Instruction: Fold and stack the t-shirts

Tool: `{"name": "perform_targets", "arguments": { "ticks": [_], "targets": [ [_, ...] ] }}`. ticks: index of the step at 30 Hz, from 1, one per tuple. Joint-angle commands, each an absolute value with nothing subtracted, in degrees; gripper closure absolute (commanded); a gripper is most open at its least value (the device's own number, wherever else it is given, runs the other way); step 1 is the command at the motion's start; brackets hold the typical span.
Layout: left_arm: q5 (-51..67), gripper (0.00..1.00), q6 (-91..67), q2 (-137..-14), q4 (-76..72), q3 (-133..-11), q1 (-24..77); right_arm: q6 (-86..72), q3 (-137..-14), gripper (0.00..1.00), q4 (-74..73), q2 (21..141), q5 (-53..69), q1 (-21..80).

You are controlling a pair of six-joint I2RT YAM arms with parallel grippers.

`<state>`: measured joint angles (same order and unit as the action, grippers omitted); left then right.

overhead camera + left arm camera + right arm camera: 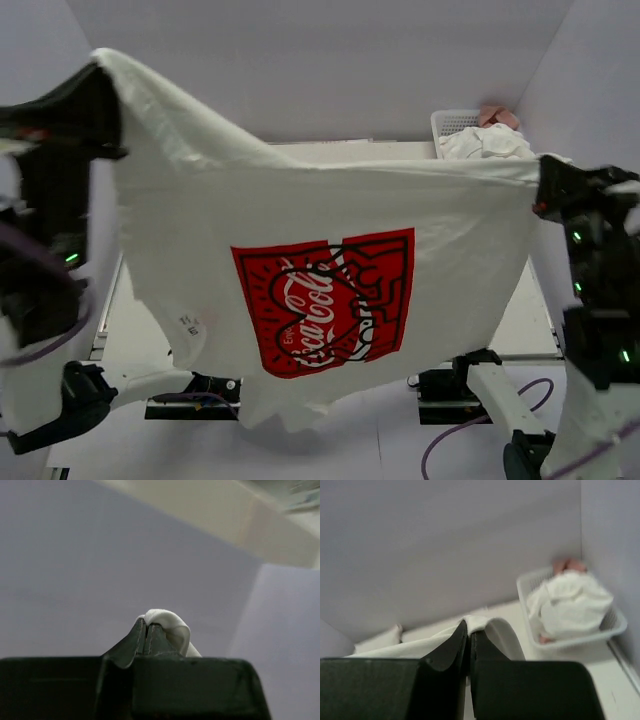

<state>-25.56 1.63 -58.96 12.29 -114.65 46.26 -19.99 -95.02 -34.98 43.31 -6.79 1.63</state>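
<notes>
A white t-shirt (330, 215) with a red chest print (325, 300) hangs spread in the air between both arms, high above the table. My left gripper (100, 65) is shut on its upper left corner; in the left wrist view white cloth (170, 625) folds over the closed gripper (146, 625). My right gripper (542, 175) is shut on the upper right corner; the right wrist view shows the fabric (480, 624) pinched at the tips of the gripper (469, 627). More white t-shirts (487, 143) lie bunched in a basket, seen too in the right wrist view (570, 602).
A white basket (452, 122) stands at the back right corner of the table, by the wall (615, 625). The hanging shirt hides most of the tabletop. Arm bases and purple cables (455, 430) lie along the near edge.
</notes>
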Motion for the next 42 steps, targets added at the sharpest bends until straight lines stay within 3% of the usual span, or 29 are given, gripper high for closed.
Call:
{"name": "perform_targets", "arguments": {
  "ticks": [1,4,8,13,14,15,16,17,18,20,21,26,31,38,42],
  "targets": [
    [-46.73,1.0,12.81,-69.06,-2.96,-104.71,46.32,-20.73,-85.19,1.0,-29.8,53.67,-5.37,1.49],
    [-53.95,1.0,16.43,-75.3,-8.95,-99.78,43.69,-21.62,-76.92,1.0,-24.01,59.04,-2.03,1.67],
    [-52.14,1.0,8.38,-86.72,-6.27,-95.71,35.7,-22.06,-66.11,1.0,-11.82,69.07,-0.62,1.84],
    [-45.28,0.99,-4.75,-114.78,7.46,-108.14,23.83,-19.08,-66.69,1.0,-1.97,89.88,5.61,2.28],
    [-44.31,0.75,-5.27,-119.14,8.86,-111.76,23.3,-18.29,-68.36,1.0,-2.11,96.09,4.93,2.37],
    [-42.12,0.52,-5.27,-123.18,10.18,-119.98,22.59,-17.85,-75.08,0.79,-5.42,101.81,5.1,2.46],
    [-40.62,0.37,-5.8,-131.05,15.68,-125.28,22.59,-16.88,-77.58,0.75,-7.45,104.13,6.05,2.46],
    [-38.95,0.01,-7.11,-134.18,18.43,-130.12,21.98,-16.61,-79.7,0.71,-9.04,107.98,7.54,2.72],
    [-37.8,0.0,-7.9,-136.38,20.37,-137.04,21.97,-14.87,-83.37,0.5,-11.05,109.67,8.78,2.9],
    [-36.22,0.0,-8.61,-137.72,21.01,-137.38,21.45,-14.15,-81.75,0.34,-10.46,108.81,8.96,4.64],
    [-34.47,0.0,-9.14,-134.68,19.09,-131.54,21.45,-13.89,-80.69,0.1,-8.89,107.07,8.88,4.92],
    [-30.94,0.0,-9.48,-119.38,6.25,-108.22,21.45,-14.59,-72.7,0.1,-6.76,100.38,7.91,7.38],
    [-28.32,0.0,-17.48,-109.97,14.05,-93.99,21.45,-15.64,-64.81,0.1,-4.93,95.2,5.63,10.1],
    [-26.19,0.0,-25.13,-107.05,16.08,-82.19,21.45,-16.43,-60.38,0.1,-5.18,92.46,0.44,12.65],
    [-26.81,0.0,-26.8,-108.54,18.89,-81.65,20.84,-16.26,-59.85,0.1,-5.97,93.51,-4.48,13.71]
  ]
}}
